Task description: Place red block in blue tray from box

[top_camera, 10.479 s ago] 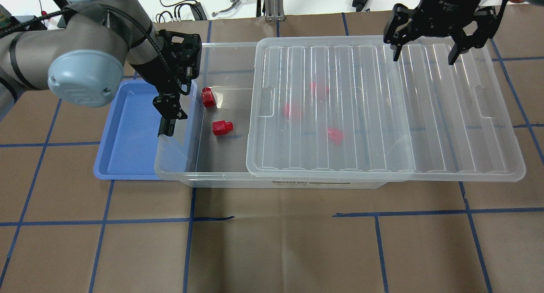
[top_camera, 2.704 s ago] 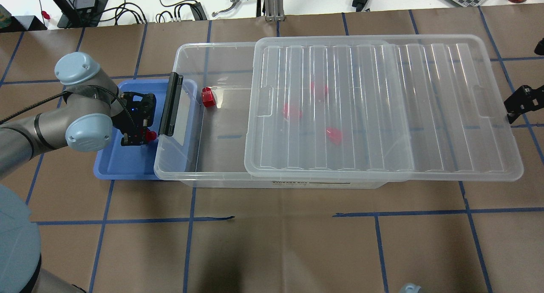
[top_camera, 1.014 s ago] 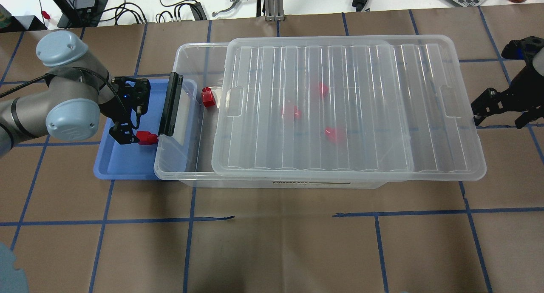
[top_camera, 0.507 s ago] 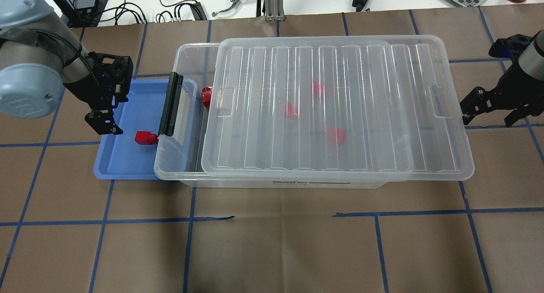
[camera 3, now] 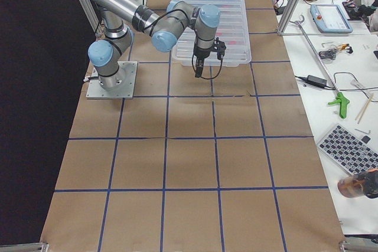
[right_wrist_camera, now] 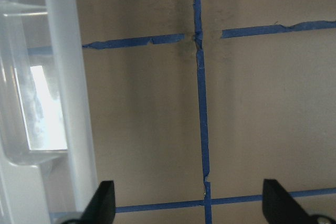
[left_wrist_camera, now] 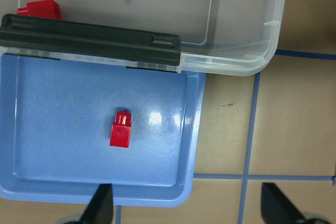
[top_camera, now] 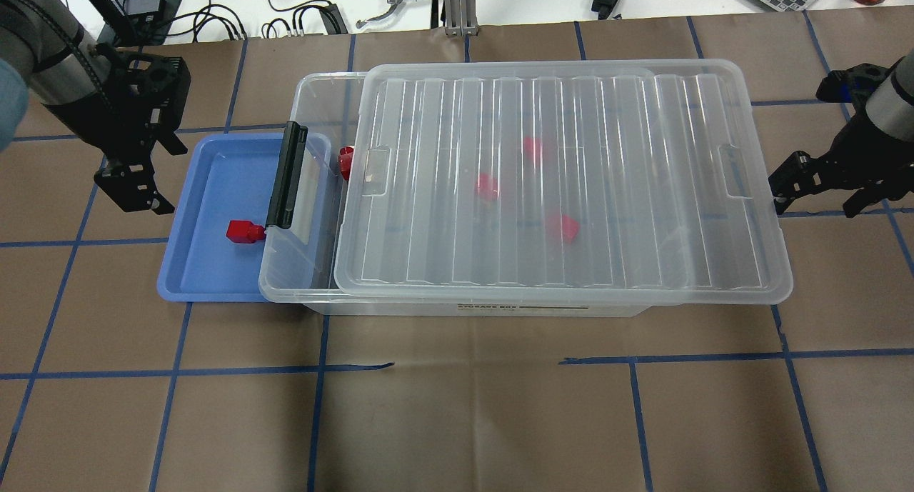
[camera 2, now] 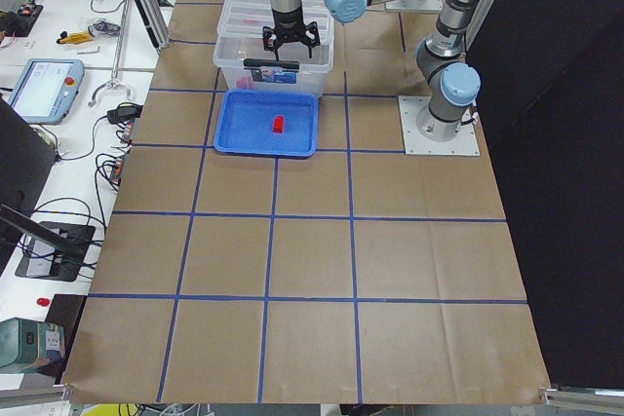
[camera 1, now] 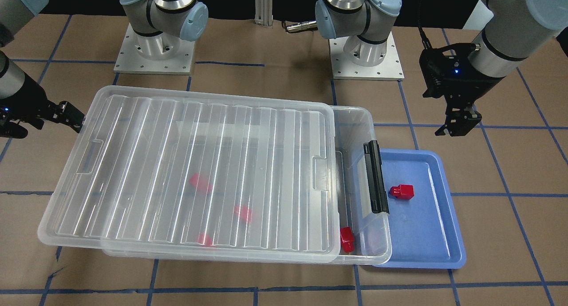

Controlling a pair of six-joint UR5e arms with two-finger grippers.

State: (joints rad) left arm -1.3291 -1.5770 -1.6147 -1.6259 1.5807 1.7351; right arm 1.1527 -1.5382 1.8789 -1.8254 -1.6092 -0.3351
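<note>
Release step, seen from overhead and from both wrists. The red block (top_camera: 243, 231) is lying on its side on the floor of the blue tray (top_camera: 207, 192), with its peg pointing at the black clip bar (top_camera: 285, 174) of the box (top_camera: 307, 99), whose end is overhanging that side of the tray. I am holding the left tool (left_wrist_camera: 189, 205) above the tray's opposite rim, fingers spread wide with nothing between them. The right tool (right_wrist_camera: 189, 203), well apart from the tray at the box's far end, is likewise spread and empty, sitting just beside the edge of the lid (top_camera: 564, 178); I cannot tell whether it is touching. A second block (top_camera: 348, 162) is showing in the uncovered strip nearest the tray, and three more are blurring through the lid. I am judging the placement done. The next move calls for lifting the left arm away from the tray without brushing its rim, and keeping the lid from nudging the box against it.
</note>
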